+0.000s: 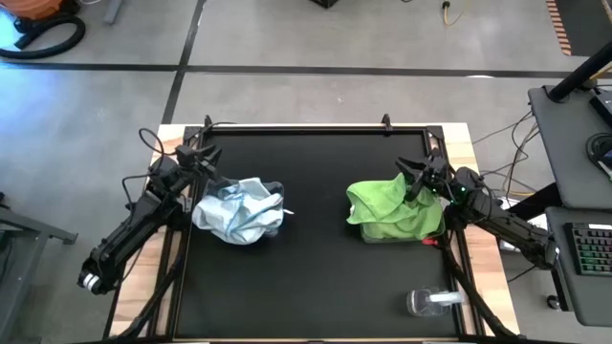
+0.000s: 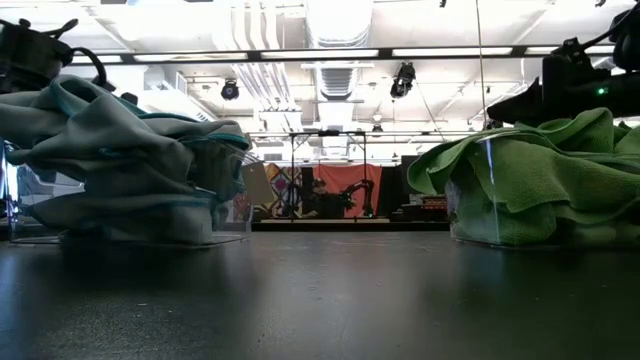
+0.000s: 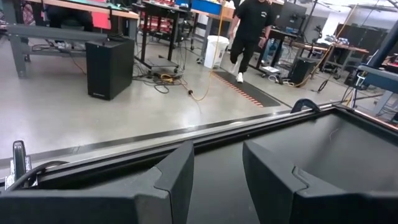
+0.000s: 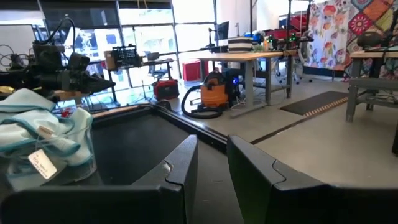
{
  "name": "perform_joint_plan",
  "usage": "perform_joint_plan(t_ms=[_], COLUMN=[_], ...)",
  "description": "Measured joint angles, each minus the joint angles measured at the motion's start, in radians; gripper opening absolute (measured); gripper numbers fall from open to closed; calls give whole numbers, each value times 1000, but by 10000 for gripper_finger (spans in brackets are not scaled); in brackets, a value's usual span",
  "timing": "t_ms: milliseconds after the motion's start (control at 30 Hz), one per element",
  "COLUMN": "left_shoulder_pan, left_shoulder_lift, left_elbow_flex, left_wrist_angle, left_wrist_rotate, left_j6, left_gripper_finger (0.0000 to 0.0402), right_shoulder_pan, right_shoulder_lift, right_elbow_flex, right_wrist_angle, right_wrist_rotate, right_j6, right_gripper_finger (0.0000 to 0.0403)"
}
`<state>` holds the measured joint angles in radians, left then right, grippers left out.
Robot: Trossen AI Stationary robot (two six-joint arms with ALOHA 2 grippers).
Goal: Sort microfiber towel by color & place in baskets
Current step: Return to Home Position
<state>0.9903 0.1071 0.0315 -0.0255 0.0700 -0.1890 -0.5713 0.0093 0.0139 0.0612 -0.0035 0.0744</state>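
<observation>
Looking down from above, the pale blue towels [image 1: 239, 214] fill the left basket [image 1: 275, 194] and the lime green towels [image 1: 390, 208] heap over the right basket [image 1: 382, 236] — both on the black counter [image 1: 316, 277]. The left end effector [image 1: 205, 153] hangs at the blue heap's far left, the right end effector [image 1: 413, 174] at the green heap's far right. At counter height, each heap spills over its clear walls. Each wrist view shows fingers a narrow gap apart, holding nothing — a person [image 3: 250, 28] walks in the room beyond.
</observation>
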Motion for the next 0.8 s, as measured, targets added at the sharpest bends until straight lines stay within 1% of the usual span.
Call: perform_joint_plan(t_ms=[200, 367, 433, 800], left_shoulder_pan=[0, 0, 0, 0], left_shoulder_lift=[15, 18, 18, 18], left_elbow_flex=[0, 0, 0, 0], left_wrist_angle=[1, 1, 1, 2], left_wrist_rotate=[0, 0, 0, 0], left_j6=[0, 0, 0, -4], left_gripper_finger=[123, 123, 123, 123], right_shoulder_pan=[1, 1, 1, 1], right_shoulder_lift=[0, 1, 0, 0], right_elbow_flex=[0, -1, -1, 0], right_wrist_angle=[-9, -43, -43, -45], right_wrist_rotate=[4, 3, 3, 3], right_j6=[21, 147, 173, 176], right_gripper_finger=[82, 82, 82, 82])
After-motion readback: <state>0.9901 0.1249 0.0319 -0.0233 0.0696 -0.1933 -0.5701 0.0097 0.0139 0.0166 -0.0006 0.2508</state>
